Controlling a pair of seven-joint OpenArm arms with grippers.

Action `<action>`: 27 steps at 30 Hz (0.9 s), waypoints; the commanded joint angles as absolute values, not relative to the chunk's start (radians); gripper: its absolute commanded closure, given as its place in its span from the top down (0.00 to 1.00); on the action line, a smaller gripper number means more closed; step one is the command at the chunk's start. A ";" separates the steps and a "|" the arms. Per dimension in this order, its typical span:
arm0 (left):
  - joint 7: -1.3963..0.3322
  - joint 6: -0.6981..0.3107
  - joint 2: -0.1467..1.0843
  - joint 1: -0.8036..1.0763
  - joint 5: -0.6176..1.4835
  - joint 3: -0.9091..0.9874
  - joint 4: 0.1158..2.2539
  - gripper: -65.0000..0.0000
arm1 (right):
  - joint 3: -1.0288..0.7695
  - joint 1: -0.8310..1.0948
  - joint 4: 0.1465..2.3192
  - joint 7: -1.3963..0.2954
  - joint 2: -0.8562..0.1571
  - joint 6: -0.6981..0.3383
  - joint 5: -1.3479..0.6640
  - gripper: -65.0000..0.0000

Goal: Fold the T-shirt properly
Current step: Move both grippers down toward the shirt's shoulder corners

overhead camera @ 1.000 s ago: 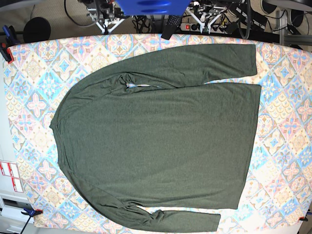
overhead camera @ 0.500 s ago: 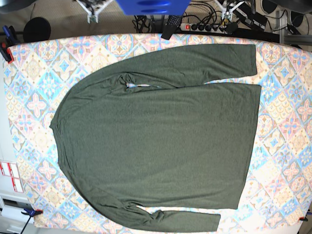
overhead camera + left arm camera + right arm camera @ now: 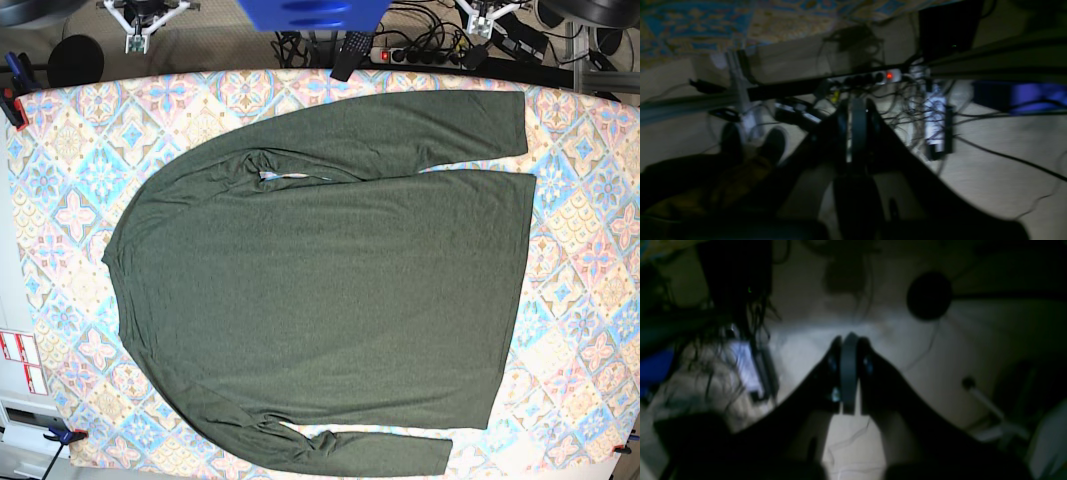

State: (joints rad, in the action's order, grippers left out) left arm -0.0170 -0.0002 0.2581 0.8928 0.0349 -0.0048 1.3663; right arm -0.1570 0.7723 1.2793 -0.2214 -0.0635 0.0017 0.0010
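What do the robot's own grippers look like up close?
In the dim wrist views each is a black wedge narrowing to two dark fingers with a paler grey strip between them: the left gripper and the right gripper. Small round screws dot the sides. In the base view, only pale metal brackets show at the top edge.

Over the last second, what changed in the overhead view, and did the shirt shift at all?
Both arms spread apart along the top edge: the right gripper slid toward the left corner, the left gripper toward the right. Both are shut and empty. The T-shirt lies flat on the patterned table, unmoved.
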 commanded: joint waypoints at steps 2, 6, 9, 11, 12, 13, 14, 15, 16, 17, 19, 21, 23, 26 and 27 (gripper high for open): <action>-0.005 0.004 0.297 0.964 0.097 0.001 1.475 0.00 | -0.159 0.809 1.353 -0.237 -0.064 0.001 0.001 0.00; -0.007 0.007 0.351 1.018 0.216 0.001 1.592 0.00 | -0.159 0.852 1.489 -0.263 -0.064 0.001 0.001 0.00; -0.007 0.007 0.384 1.038 0.292 0.002 1.662 0.00 | -0.159 0.868 1.587 -0.289 -0.064 0.001 0.001 0.00; -0.007 0.008 0.421 1.041 0.335 0.002 1.699 0.01 | -0.159 0.872 1.644 -0.311 -0.064 0.001 0.001 0.00; -0.007 0.008 0.437 1.040 0.360 0.002 1.707 0.04 | -0.159 0.872 1.673 -0.325 -0.064 0.001 0.001 0.00; -0.007 0.008 0.449 1.035 0.383 0.004 1.709 0.07 | -0.159 0.872 1.696 -0.337 -0.064 0.001 0.001 0.00; -0.007 0.008 0.463 1.032 0.407 0.004 1.710 0.11 | -0.159 0.872 1.727 -0.351 -0.064 0.001 0.001 0.00; -0.007 0.008 0.479 1.029 0.430 0.004 1.710 0.16 | -0.159 0.872 1.753 -0.363 -0.064 0.001 0.001 0.00; -0.007 0.008 0.496 1.023 0.450 0.004 1.710 0.20 | -0.159 0.872 1.773 -0.371 -0.062 0.001 0.001 0.00; -0.007 0.008 0.510 1.012 0.470 0.002 1.710 0.25 | -0.159 0.871 1.796 -0.380 -0.062 0.001 0.001 0.00; -0.007 0.008 0.527 0.992 0.506 0.004 1.709 0.31 | -0.159 0.869 1.831 -0.397 -0.061 0.001 0.001 0.00; -0.007 0.008 0.553 0.972 0.527 0.008 1.707 0.34 | -0.159 0.869 1.856 -0.421 -0.061 0.001 0.004 0.00; -0.007 0.008 0.575 0.955 0.555 0.031 1.707 0.34 | -0.159 0.868 1.865 -0.452 -0.061 0.001 0.004 0.00; -0.007 0.005 0.581 0.924 0.598 0.064 1.704 0.35 | -0.154 0.865 1.865 -0.487 -0.061 0.001 0.004 0.00; -0.015 0.005 0.581 0.911 0.607 0.073 1.702 0.35 | -0.153 0.857 1.865 -0.492 -0.061 0.001 0.004 0.00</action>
